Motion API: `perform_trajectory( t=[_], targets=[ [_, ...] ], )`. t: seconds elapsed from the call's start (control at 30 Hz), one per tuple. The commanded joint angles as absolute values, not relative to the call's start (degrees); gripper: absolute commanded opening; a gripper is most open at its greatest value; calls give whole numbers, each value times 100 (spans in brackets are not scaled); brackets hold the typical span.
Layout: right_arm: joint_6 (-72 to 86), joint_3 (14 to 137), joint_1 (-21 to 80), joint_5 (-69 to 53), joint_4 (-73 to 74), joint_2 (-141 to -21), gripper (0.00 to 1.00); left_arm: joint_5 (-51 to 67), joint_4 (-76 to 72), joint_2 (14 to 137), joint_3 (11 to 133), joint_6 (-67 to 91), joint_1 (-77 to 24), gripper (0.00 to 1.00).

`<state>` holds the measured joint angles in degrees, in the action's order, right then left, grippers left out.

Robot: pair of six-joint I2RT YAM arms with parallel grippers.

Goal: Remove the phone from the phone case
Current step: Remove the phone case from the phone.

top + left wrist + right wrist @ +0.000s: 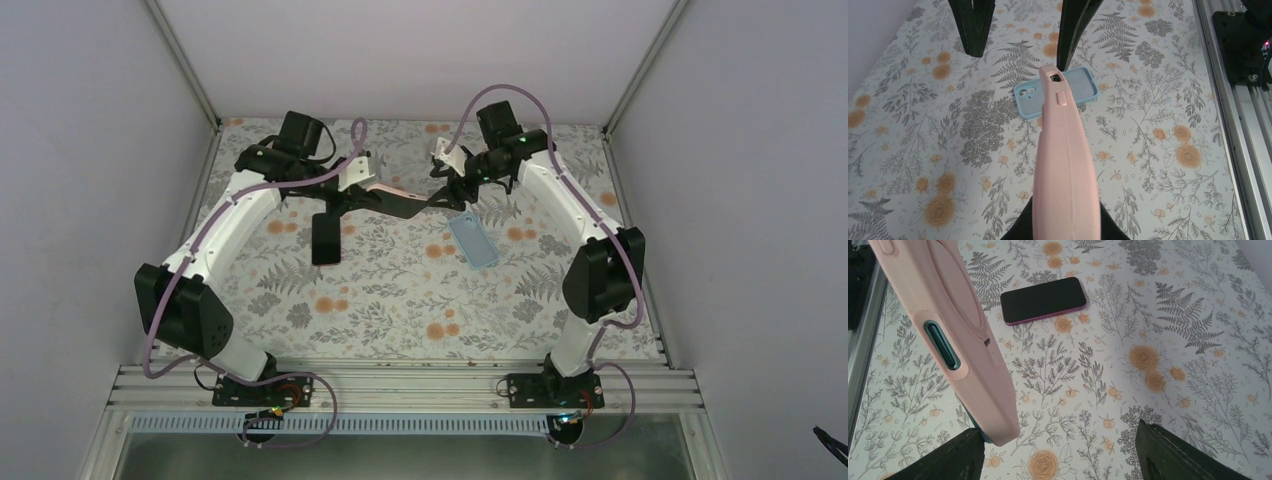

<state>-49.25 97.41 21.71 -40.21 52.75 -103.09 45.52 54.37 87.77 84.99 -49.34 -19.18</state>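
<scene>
My left gripper (372, 200) is shut on a pink phone case (386, 189) and holds it edge-up above the table. In the left wrist view the case (1064, 160) rises from between my jaws, which it mostly hides. A teal phone edge (974, 426) shows inside the case (955, 325). My right gripper (452, 192) is open at the case's far end. In the right wrist view its left finger (950, 456) sits just below the case's tip and its right finger (1183, 456) stands well apart.
A light blue empty case (472, 241) lies on the floral mat under the right gripper and also shows in the left wrist view (1075, 89). A black phone with a pink rim (325, 239) lies to the left, seen too in the right wrist view (1043, 300). Metal rail (1233, 115) at the near edge.
</scene>
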Motion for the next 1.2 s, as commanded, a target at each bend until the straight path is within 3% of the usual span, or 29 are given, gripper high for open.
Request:
perform_trajectory(
  t=[0.0,0.5,0.77,1.17],
  targets=[
    [-4864,10129,1997,-3518,4421,-10522,78,6160,6510,8692,8675,-5614,-2197,2],
    [-5058,10282,1934,-3781,4781,-10535,78,6087,6787,8734,8794,-5850,-2232,2],
    [-5830,9154,2016,-4052,5838,-9245,85,5811,6459,8702,8668,-5639,-2232,2],
    [-5451,8109,2515,-4149,5636,-8491,85,5652,6306,8689,8631,-5504,-2232,2]
  ],
)
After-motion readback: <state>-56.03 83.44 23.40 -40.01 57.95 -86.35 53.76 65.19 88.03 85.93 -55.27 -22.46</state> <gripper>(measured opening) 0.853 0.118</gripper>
